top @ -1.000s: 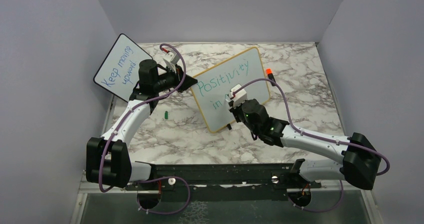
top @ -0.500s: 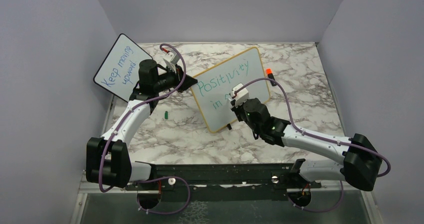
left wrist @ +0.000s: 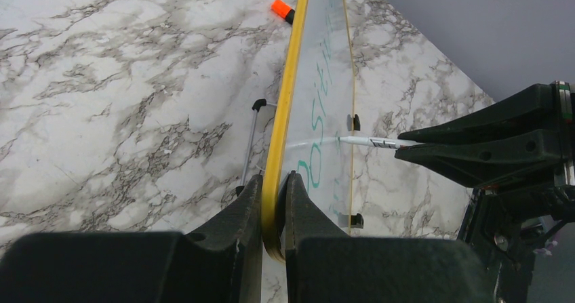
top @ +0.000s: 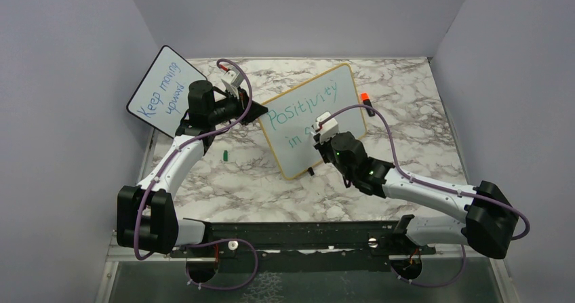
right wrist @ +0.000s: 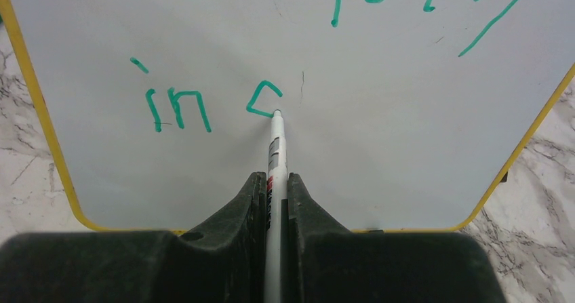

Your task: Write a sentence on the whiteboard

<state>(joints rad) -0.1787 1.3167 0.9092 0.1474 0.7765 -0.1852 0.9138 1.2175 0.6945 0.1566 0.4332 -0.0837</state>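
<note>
The whiteboard [top: 342, 93] with its yellow-orange frame stands tilted on the marble table. It shows green writing [top: 302, 106] "Positivity" above "in" [right wrist: 177, 110] and a partly drawn letter [right wrist: 263, 98]. My left gripper [left wrist: 274, 188] is shut on the whiteboard's yellow edge [left wrist: 288, 93] at its left corner [top: 261, 111]. My right gripper [right wrist: 274, 184] is shut on a white marker [right wrist: 276, 150]. The marker tip touches the board at the end of the partly drawn letter. The marker also shows in the left wrist view [left wrist: 369, 141].
A smaller black-framed board [top: 159, 89] with blue "Keep moving upward" leans at the back left. A marker with an orange cap [top: 366, 99] lies behind the whiteboard's right end; it also shows in the left wrist view [left wrist: 283, 9]. A small green cap [top: 224, 155] lies on the table near the left arm.
My right gripper has shifted slightly right and away along the board with the marker, adding a stroke after "in". The left arm and the whiteboard have not moved.
</note>
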